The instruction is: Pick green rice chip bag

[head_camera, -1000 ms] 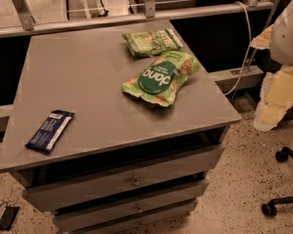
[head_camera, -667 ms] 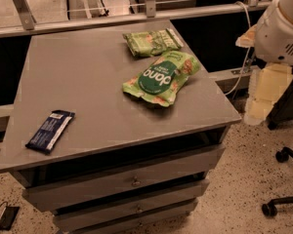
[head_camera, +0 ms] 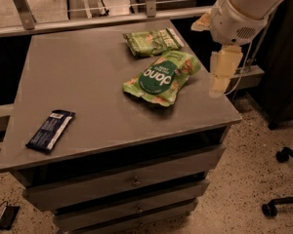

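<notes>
Your desk [head_camera: 83, 77] carries one green rice chip bag [head_camera: 162, 78] centre, one smaller green packet [head_camera: 153, 41] above and one blue bar wrapper [head_camera: 51, 130] lower left. The gripper [head_camera: 219, 79] hangs right of the bag; it is fully open.

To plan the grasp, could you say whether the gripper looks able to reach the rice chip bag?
Probably yes: the gripper hangs at the right edge of the table, beside the bag, with nothing between them; the smaller packet lies beyond it.
</notes>
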Motion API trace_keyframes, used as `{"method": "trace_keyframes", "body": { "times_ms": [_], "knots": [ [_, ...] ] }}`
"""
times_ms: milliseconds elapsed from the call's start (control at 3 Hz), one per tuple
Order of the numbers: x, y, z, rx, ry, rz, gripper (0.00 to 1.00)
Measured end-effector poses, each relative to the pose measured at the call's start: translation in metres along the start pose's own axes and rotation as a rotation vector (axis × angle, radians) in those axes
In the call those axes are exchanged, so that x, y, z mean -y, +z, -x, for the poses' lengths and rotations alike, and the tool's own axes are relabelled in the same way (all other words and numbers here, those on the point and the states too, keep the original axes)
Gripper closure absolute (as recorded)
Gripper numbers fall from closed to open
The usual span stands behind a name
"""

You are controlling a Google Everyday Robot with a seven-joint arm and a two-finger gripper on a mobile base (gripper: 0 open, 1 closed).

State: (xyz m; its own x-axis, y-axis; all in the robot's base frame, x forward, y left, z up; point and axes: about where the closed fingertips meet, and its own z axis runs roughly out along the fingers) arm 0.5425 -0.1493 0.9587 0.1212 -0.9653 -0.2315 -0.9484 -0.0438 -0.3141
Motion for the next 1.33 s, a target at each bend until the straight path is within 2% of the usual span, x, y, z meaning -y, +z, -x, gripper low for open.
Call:
{"method": "trace_keyframes", "body": {
  "times_ms": [333,667,1000,1333],
  "knots": [
    [0.033,0.042,0.029,0.022,-0.163,0.013,0.00],
    [0.065,0.098,0.045,0.026,-0.326,0.054,0.00],
    [0.077,0.137,0.042,-0.001,-0.375,0.091,0.00],
    [0.078,0.161,0.044,-0.009,-0.405,0.114,0.19]
  ]
}}
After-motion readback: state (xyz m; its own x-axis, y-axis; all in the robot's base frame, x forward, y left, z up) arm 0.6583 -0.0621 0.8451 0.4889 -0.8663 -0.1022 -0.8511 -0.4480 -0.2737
